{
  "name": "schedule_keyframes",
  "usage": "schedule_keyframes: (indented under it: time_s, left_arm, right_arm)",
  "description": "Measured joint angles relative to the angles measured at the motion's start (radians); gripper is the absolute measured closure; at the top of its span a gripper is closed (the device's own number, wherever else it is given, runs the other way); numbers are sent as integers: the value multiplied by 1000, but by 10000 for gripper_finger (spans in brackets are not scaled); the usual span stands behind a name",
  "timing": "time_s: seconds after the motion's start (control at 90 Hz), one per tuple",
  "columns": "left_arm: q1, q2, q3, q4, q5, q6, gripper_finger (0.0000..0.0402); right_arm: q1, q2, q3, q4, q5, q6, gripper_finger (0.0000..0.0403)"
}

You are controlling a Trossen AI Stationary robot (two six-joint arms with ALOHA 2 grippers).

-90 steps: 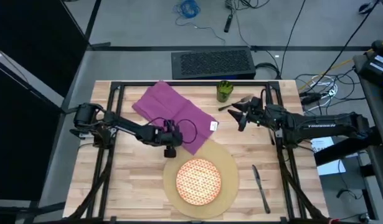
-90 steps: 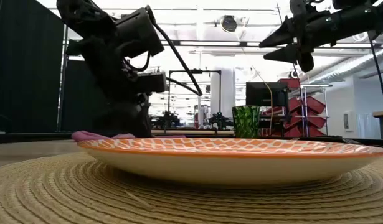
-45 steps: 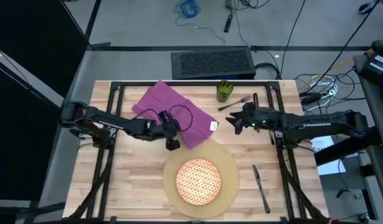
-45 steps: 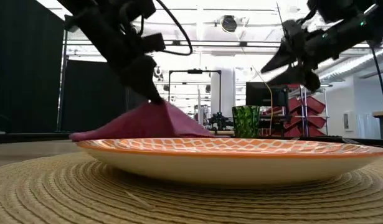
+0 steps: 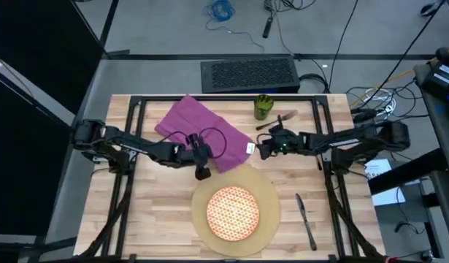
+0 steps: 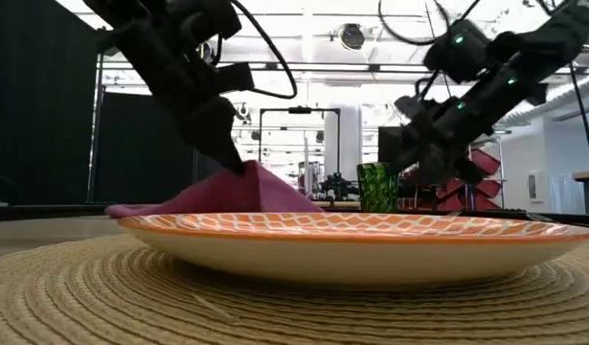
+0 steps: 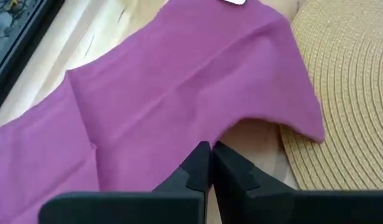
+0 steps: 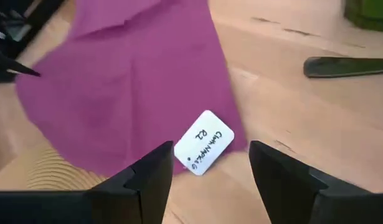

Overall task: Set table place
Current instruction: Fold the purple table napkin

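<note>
The purple napkin (image 5: 202, 131) lies spread on the table (image 5: 158, 212) in the upper middle of the high view, its lower edge reaching over the rim of the round tan mat (image 5: 268, 191). The left hand (image 5: 202, 172) has its two fingers pressed together on that lower edge. In the left wrist view the cloth rises in a small fold just at the fingertips (image 7: 203, 163), and in the low view the napkin stands up like a little tent under this hand. I think it pinches the edge so that the cloth can be lifted and dragged off the mat.

The right hand (image 8: 210, 171) hovers over the napkin's right corner, just where a small white tag (image 8: 203, 143) lies, and its fingers are spread wide apart with nothing between them — probably it wants to take that corner, so both arms can carry the cloth flat.

The orange-and-white plate (image 5: 233, 212) sits in the middle of the mat. The knife (image 5: 306, 220) lies at the lower right, beside the mat. The fork (image 5: 277, 120) and the green cup (image 5: 263, 107) wait near the top edge of the table, close to each other — not yet in their places, it seems.
</note>
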Motion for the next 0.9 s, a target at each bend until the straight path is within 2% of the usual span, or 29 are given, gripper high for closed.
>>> schedule_keyframes:
  time_s: [0.211,0.356,0.9]
  left_arm:
    - [0,0,-4,-25,1,-1,401]
    - [0,0,-6,-26,0,5,401]
    - [-1,0,-6,-25,-2,25,401]
  right_arm:
    - [-48,87,61,-150,-1,-11,206]
    - [-74,126,75,-129,-54,-20,206]
    - [-91,250,167,-115,-104,-64,206]
